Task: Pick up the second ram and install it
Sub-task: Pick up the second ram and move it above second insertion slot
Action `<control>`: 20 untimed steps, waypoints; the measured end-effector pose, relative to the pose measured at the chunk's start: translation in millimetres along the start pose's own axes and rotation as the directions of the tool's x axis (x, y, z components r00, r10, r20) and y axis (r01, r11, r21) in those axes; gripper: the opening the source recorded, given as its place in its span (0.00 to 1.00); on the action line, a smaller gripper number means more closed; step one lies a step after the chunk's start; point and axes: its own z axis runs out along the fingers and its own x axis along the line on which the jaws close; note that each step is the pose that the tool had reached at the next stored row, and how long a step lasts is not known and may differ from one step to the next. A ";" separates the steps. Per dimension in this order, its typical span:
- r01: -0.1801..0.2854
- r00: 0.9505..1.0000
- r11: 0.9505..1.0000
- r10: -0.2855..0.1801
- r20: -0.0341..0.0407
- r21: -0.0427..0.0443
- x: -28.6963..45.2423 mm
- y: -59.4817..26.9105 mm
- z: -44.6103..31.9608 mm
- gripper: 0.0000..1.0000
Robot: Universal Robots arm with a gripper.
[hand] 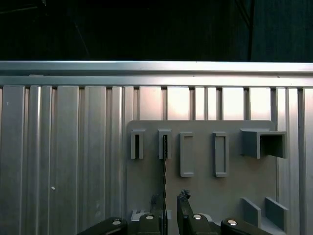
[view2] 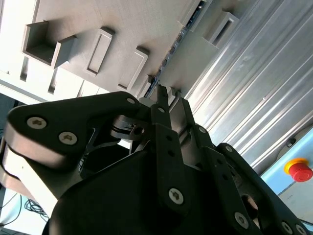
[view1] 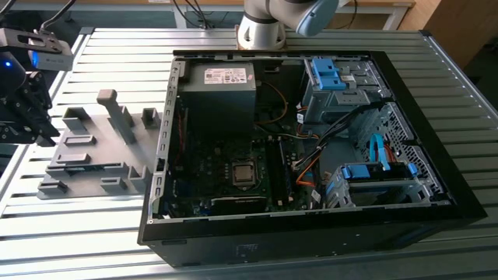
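Gripper [hand: 169, 197] low over the tray [hand: 210, 200], black fingers [hand: 185, 209] pointing at it in both wrist views. Tray: grey plate with raised slotted blocks, lying flat on the slatted metal table [hand: 63, 156]. Ram [hand: 165, 176] stands on its long edge in the tray, one end held in a narrow block [hand: 160, 144], the rest running back to the gripper. Seen edge-on, just a thin dark strip.

Gripper partly open: fingers apart, one on each side of the ram. A gap shows on both sides in the first wrist view, wider on one side. Can't tell if either pad touches the board. Ram seated in the tray.

Ram long axis: flat along the tray, parallel to the table slats. It runs from between the fingertips to the block at its far end, toward the table's edge rail. Board faces turned to the fingers. Label end can't be made out.

Exterior view: tray on the exterior view's left, just beside the open case [view1: 311, 233], which takes the middle and right. Case lies on its side. It holds a power supply [view1: 218, 87] at the far end, CPU [view1: 244, 173] mid-board, and drive cages [view1: 377, 189] with blue latches on the right. Orange and blue cables [view1: 307, 169] run between them. Beyond the case the arm base [view1: 260, 29] stands on the table. Red button [view2: 299, 169] on a pale box off the table's side, second wrist view.
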 end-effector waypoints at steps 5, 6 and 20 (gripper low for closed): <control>0.000 1.000 1.000 0.000 0.000 0.000 0.1 0.0 2.6 0.27; 0.000 1.000 1.000 0.000 0.000 0.000 0.1 0.0 3.0 0.27; 0.000 1.000 1.000 0.000 0.000 0.000 0.1 -0.1 8.4 0.27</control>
